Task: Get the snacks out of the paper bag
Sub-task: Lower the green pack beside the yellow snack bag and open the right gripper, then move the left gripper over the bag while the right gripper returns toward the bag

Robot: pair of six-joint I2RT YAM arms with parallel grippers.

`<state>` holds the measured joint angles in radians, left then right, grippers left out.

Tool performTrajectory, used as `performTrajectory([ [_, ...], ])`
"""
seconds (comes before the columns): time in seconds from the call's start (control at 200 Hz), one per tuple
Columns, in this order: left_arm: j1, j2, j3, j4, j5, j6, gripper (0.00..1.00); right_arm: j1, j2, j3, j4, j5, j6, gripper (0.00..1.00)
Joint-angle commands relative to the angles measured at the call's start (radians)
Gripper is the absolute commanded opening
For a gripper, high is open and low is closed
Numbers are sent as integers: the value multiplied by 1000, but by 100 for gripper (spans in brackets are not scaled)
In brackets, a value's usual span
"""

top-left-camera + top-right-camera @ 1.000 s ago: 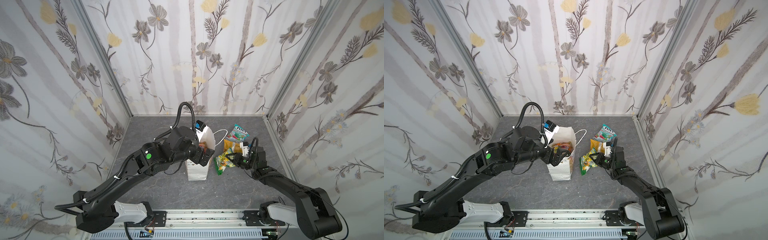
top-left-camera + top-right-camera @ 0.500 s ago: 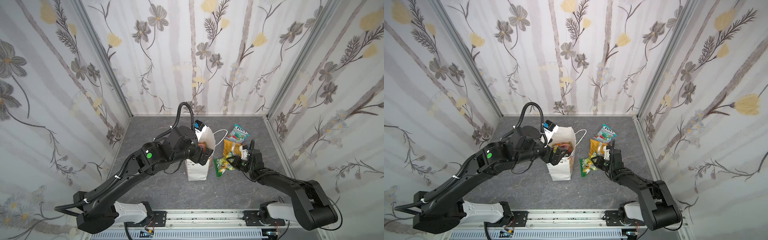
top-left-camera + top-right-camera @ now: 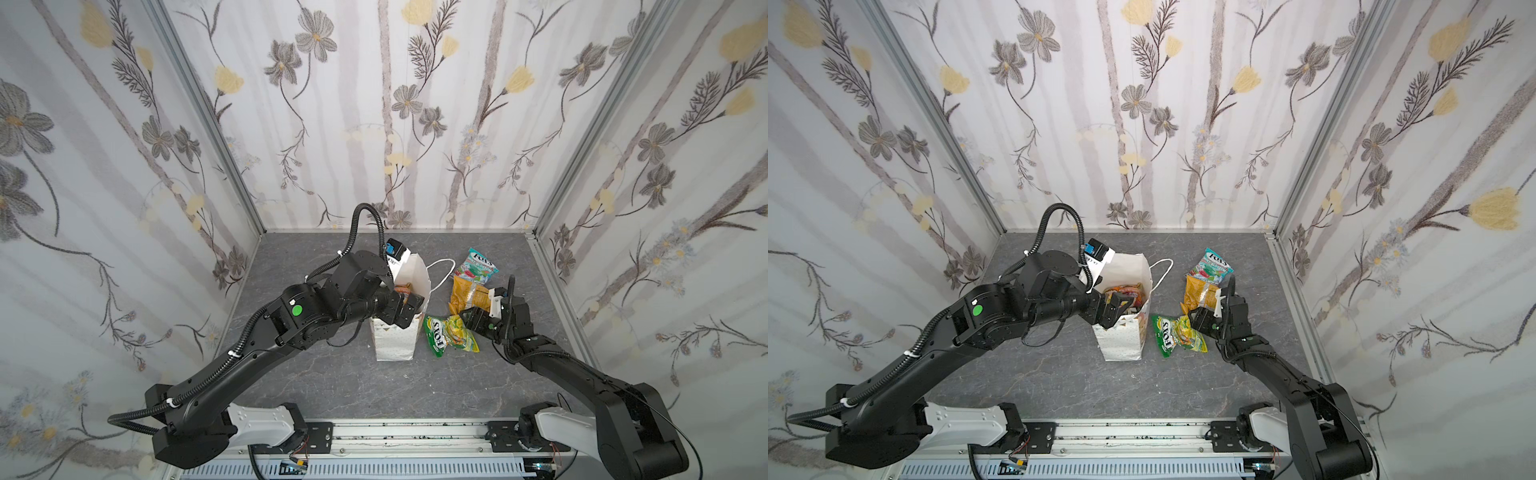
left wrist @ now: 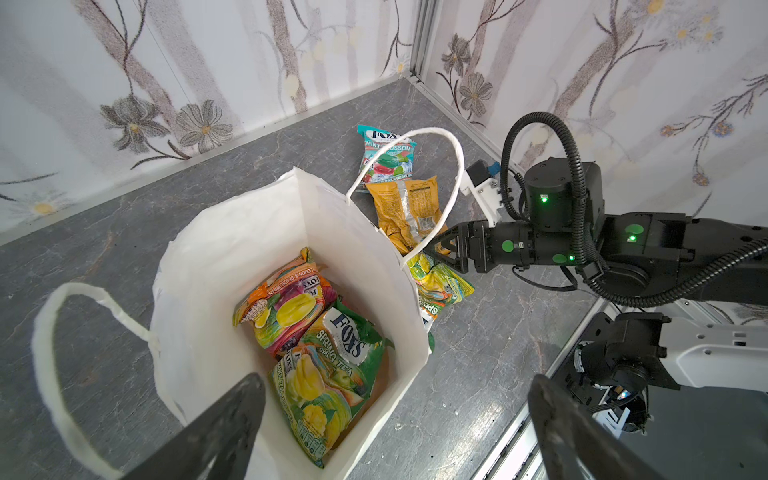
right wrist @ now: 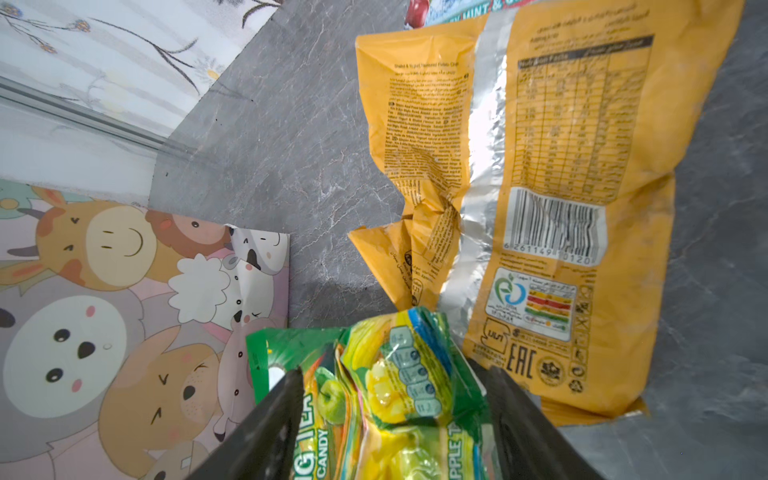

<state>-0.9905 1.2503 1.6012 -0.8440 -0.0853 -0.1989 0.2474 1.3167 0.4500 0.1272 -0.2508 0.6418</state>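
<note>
A grey, marble-veined tabletop [image 3: 332, 382] is seen across the lower middle of both top views. It is enclosed on three sides by walls [image 3: 374, 124] papered with grey and yellow flowers on pale stripes. Aluminium corner posts [image 3: 203, 104] are set where the walls meet, slanting from the upper corners toward the centre. A silver rail [image 3: 415, 434] is laid along the bottom edge.
</note>
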Motion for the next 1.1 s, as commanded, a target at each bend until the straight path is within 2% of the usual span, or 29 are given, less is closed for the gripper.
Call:
performTrajectory([
  [0.0,2,1,20,-11,-27,-3,100,1,-39,30,-73,63,-38,76],
  [0.295,5,64,133,-58,-95,29,100,7,-294,154,-166,-5,0,83],
  [0.505,23,162,264,-104,-151,67,100,43,-451,268,-168,-63,48,98],
  [0.56,30,198,309,-126,-165,76,100,65,-477,291,-154,-72,56,99],
  [0.794,64,350,455,-200,-215,99,100,187,-493,430,-140,-97,68,99],
  [1.094,112,503,536,-301,-199,75,100,375,-431,540,-185,-68,42,99],
])
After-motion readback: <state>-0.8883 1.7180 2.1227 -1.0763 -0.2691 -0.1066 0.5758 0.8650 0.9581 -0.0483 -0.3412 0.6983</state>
